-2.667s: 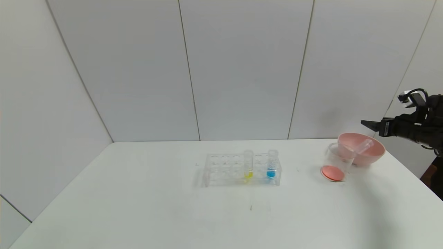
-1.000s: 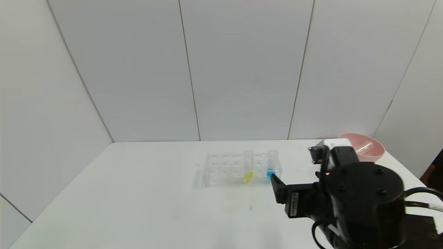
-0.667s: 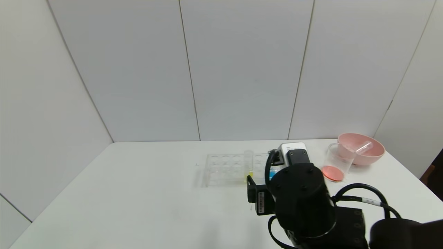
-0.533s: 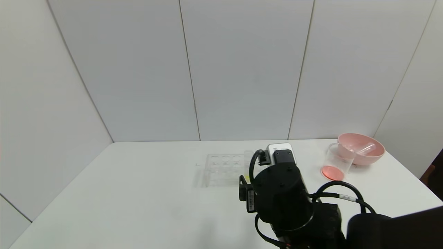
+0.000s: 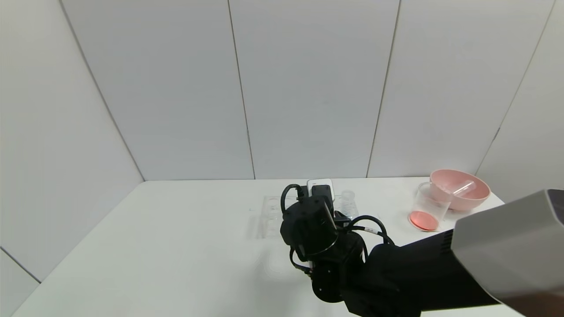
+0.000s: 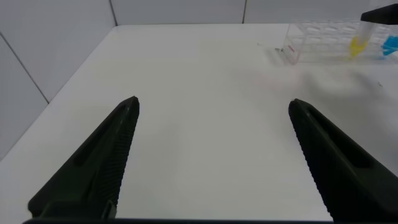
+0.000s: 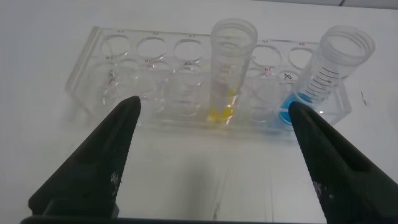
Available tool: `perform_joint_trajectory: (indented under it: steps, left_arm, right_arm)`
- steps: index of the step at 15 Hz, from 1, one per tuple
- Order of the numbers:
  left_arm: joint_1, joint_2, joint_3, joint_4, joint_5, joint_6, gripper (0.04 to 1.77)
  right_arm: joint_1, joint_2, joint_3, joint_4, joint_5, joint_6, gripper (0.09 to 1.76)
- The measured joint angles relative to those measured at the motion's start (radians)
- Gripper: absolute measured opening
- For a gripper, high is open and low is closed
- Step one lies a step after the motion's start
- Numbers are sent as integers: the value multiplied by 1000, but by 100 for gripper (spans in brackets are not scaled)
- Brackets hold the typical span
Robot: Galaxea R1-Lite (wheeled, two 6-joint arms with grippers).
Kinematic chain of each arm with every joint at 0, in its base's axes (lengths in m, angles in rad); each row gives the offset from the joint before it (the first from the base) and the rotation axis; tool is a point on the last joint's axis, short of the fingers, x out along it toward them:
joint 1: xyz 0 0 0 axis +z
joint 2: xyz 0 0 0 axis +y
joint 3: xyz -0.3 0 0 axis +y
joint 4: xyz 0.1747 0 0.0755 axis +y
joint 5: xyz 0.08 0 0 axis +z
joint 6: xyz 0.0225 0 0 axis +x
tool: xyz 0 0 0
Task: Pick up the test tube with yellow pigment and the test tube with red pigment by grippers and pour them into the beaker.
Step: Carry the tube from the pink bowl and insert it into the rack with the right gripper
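Here, test tube with yellow pigment (image 7: 232,70) seen upright in tube rack (image 7: 130,74), mouth up; right gripper (image 7: 214,155) held agape before it; left gripper (image 6: 211,158) likewise spread.

The rack (image 7: 186,87) and the test tube with yellow pigment (image 7: 229,68) look like clear glossy plastic, the tube's mouth ribbed. The surface (image 5: 176,246) is smooth matt white. The right claw (image 7: 214,162) has matt black fingers (image 7: 99,162) with ridged inner faces (fine grooves). The bowl (image 5: 473,196) is smooth pink plastic.
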Motion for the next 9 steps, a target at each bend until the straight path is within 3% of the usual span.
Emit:
perform_joint_trajectory:
  steps: [9]
  left_arm:
    - [0, 0, 0, 0, 0, 0, 172]
  right_arm:
    - [-96, 170, -234, -4, 7, -95, 170]
